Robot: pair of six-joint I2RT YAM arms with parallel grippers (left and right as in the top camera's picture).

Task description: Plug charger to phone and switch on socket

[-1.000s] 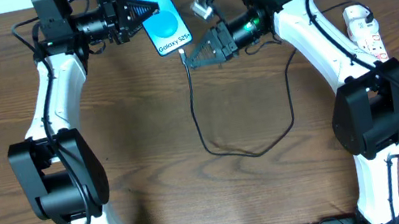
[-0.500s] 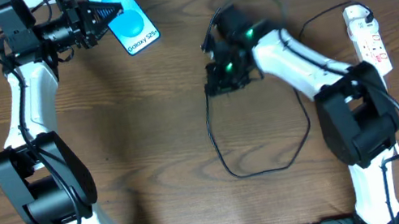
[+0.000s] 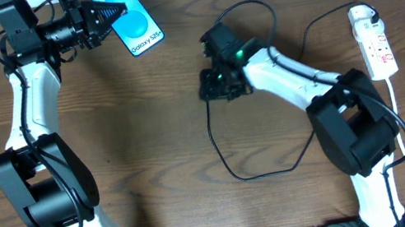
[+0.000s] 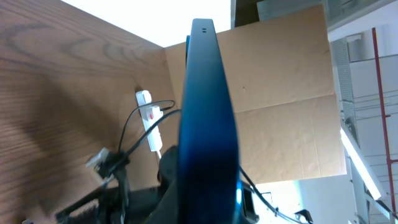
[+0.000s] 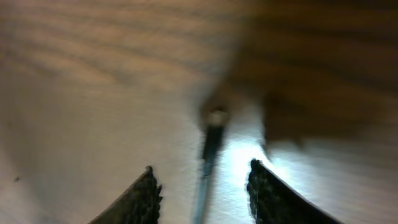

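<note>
The phone [image 3: 133, 22], blue screen up, is held above the table's back edge with my left gripper [image 3: 108, 13] shut on its left end. In the left wrist view the phone [image 4: 206, 118] shows edge-on and hides the jaws. The charger's black cable [image 3: 216, 140] lies looped on the table, and its plug tip [image 5: 216, 117] rests between the fingers [image 5: 144, 194] of my right gripper [image 5: 201, 167], which is open and not touching it. From overhead, my right gripper [image 3: 213, 89] points down at the table's middle. The white socket [image 3: 374, 40] lies at the right edge.
The cable runs in a wide loop [image 3: 267, 174] toward the front, then back up to the white adapter [image 3: 360, 15] on the socket. The socket [image 4: 148, 116] also shows in the left wrist view. A white cord [image 3: 404, 136] trails down the right side.
My left arm carried the phone left and back, away from the plug. My right gripper dropped to the table, opened and let the cable end go.
</note>
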